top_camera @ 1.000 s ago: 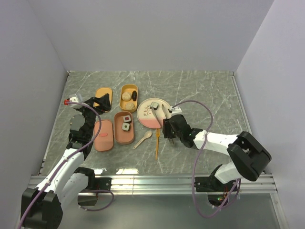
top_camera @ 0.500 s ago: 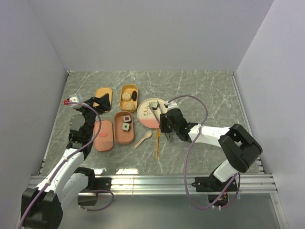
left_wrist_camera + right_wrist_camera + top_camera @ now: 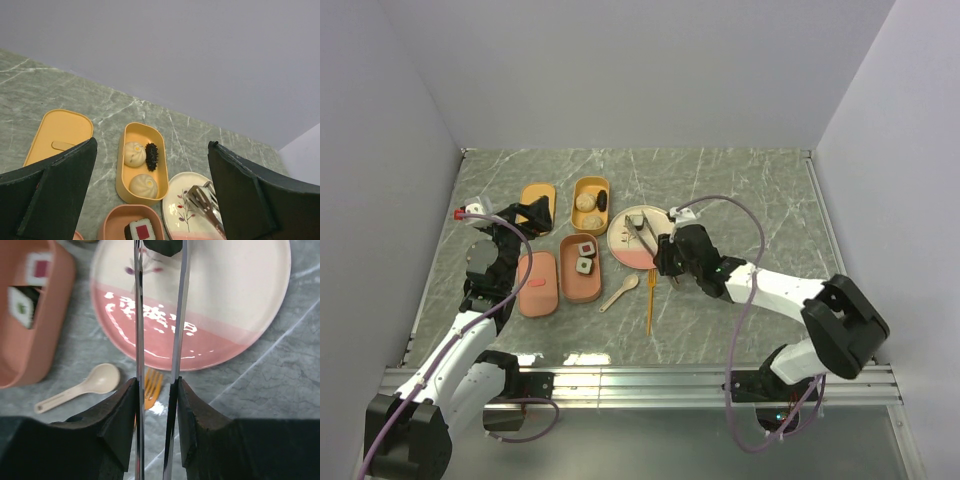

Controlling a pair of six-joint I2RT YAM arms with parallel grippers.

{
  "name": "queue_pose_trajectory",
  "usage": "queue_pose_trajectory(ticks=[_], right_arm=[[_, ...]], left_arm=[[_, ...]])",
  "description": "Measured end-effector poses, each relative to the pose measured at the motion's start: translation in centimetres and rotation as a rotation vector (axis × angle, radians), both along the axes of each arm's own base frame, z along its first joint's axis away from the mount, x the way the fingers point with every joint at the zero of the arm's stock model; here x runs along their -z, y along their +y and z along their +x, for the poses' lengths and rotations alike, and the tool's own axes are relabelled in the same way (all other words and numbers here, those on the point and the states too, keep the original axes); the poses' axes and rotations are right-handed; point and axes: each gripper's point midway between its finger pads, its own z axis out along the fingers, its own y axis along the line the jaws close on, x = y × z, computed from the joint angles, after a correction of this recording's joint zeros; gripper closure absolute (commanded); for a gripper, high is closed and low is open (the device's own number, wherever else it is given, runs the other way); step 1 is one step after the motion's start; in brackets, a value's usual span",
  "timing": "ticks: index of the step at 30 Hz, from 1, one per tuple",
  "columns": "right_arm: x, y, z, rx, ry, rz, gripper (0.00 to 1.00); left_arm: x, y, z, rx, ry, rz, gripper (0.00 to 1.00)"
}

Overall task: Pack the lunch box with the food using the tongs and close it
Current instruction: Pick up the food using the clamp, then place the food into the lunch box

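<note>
My right gripper (image 3: 670,258) (image 3: 156,385) is shut on the thin grey metal tongs (image 3: 651,233) (image 3: 138,315), one finger pressing each arm from outside. The tongs reach over the cream-and-pink plate (image 3: 623,252) (image 3: 240,295), and their tips flank a dark-wrapped food piece (image 3: 161,245) at the view's top edge. The lunch box lies open in two parts. The orange tray (image 3: 590,205) (image 3: 141,165) holds two beige buns and a dark piece. The pink tray (image 3: 582,266) holds two sushi rolls. My left gripper (image 3: 532,212) (image 3: 152,144) hangs open and empty over the left.
An orange lid (image 3: 535,203) and a pink lid (image 3: 537,284) lie left of the trays. A beige spoon (image 3: 620,293) (image 3: 80,387) and an orange fork (image 3: 650,300) (image 3: 152,382) lie on the marble table in front of the plate, under my right gripper.
My right gripper has squeezed the tongs narrower and shifted a little toward the plate, bringing the tips around the food piece. The left arm has not moved.
</note>
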Motion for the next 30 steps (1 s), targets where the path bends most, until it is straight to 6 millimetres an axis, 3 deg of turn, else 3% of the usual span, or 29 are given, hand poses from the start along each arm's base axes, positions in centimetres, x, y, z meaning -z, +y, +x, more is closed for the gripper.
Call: queue_pose_trajectory(ticks=[8,20,30], right_arm=[[-4.8,2.6,-3.0,-0.122,-0.082,0.096,0.75],[-2.6,5.3,-12.0,-0.437,-0.008,0.116,0.75],[-1.6,6.1,-14.0,-0.521,0.016,0.094,0.75]], left_arm=[[0.0,0.0,0.0,0.001,0.0,0.0,0.01],[0.0,-0.1,0.0,0.008,-0.001,0.0,0.01],[0.0,-0.3,0.0,0.016,0.0,0.002,0.01]])
